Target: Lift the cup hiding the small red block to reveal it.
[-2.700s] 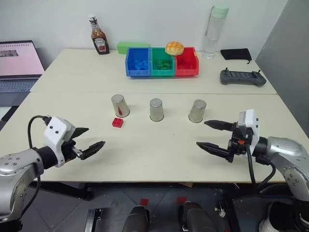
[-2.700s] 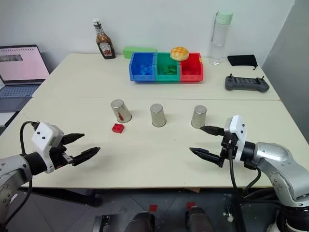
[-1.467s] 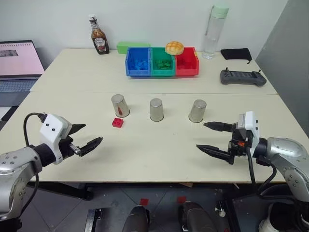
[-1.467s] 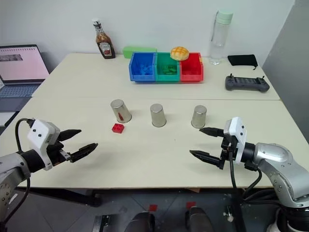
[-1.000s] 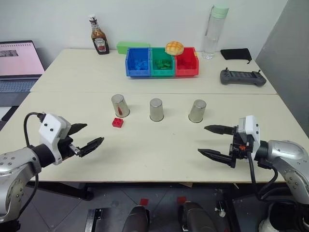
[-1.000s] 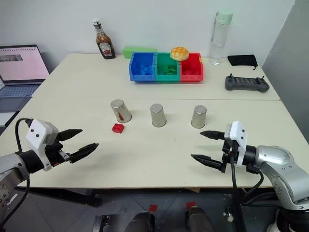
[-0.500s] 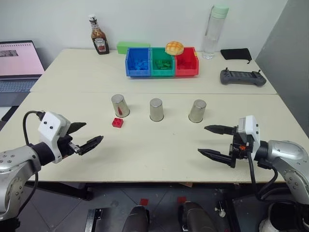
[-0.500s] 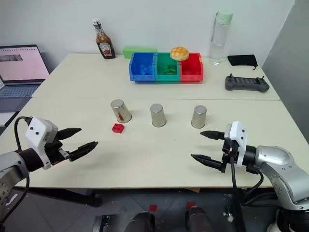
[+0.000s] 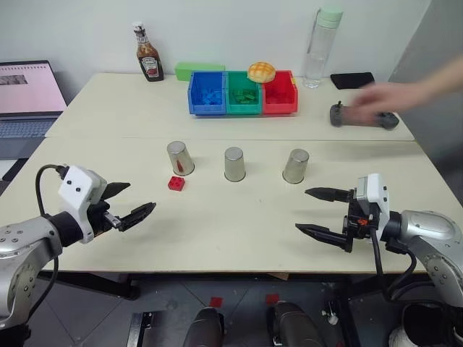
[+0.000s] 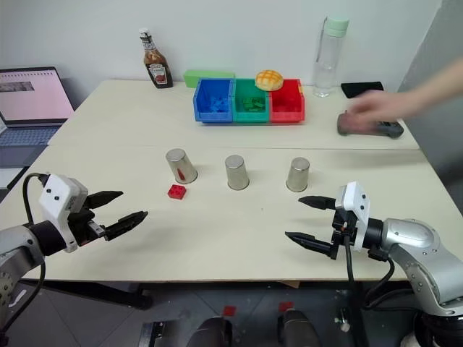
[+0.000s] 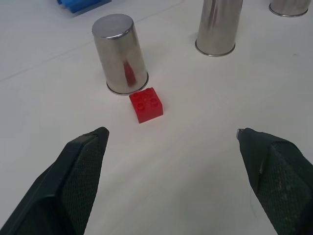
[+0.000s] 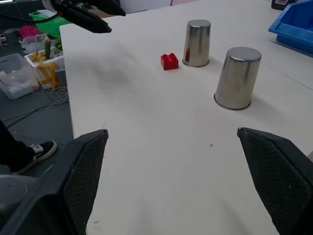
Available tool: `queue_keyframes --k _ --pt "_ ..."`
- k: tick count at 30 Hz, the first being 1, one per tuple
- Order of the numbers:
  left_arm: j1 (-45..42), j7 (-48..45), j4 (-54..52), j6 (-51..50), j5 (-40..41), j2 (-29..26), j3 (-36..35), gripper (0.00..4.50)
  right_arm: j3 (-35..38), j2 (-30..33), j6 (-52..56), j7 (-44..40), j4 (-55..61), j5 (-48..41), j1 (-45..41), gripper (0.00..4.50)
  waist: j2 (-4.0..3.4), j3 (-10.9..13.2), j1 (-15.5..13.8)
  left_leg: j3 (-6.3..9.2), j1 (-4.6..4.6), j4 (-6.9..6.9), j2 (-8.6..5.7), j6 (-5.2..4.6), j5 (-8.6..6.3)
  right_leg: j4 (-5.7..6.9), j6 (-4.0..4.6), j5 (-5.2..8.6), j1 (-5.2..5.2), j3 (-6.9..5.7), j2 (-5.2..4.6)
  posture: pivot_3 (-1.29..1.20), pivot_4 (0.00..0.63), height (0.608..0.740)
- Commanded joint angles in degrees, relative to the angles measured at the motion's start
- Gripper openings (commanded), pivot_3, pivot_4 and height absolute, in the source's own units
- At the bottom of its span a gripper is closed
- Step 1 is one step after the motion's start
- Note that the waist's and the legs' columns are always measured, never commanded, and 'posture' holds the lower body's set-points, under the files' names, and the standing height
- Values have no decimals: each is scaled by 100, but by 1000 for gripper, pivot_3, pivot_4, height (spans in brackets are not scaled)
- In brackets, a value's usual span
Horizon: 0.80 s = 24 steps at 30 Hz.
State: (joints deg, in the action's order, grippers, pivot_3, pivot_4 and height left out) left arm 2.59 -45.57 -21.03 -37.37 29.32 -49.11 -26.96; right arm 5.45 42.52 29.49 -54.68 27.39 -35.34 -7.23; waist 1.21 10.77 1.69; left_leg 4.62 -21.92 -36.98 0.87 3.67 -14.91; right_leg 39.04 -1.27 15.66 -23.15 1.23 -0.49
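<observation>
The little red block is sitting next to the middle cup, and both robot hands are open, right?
Not quite. The block sits beside the leftmost cup, not the middle cup; the left eye view shows it. Yes, the left gripper and right gripper are open.

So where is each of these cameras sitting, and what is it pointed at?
Head, two eyes: look down over the table at both open grippers, left and right.
Left wrist: looks along its own fingers at the red block beside a cup.
Right wrist: looks across the table past its fingers.
Shared: block and cups.
</observation>
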Motion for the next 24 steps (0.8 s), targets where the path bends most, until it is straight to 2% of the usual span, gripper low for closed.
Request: queue_keyframes --k 1,24 --pt "-108 6 -158 -17 69 -132 -99 4454 75 -9 9 63 241 -121 23 4500 0 0 0 0 0 0 0 0 0 0 0 0 0 0 0 0 150 740" --pt "-76 -46 -69 55 16 -147 -116 4454 -4 -50 25 142 309 -116 47 4500 0 0 0 0 0 0 0 0 0 0 0 0 0 0 0 0 150 740"
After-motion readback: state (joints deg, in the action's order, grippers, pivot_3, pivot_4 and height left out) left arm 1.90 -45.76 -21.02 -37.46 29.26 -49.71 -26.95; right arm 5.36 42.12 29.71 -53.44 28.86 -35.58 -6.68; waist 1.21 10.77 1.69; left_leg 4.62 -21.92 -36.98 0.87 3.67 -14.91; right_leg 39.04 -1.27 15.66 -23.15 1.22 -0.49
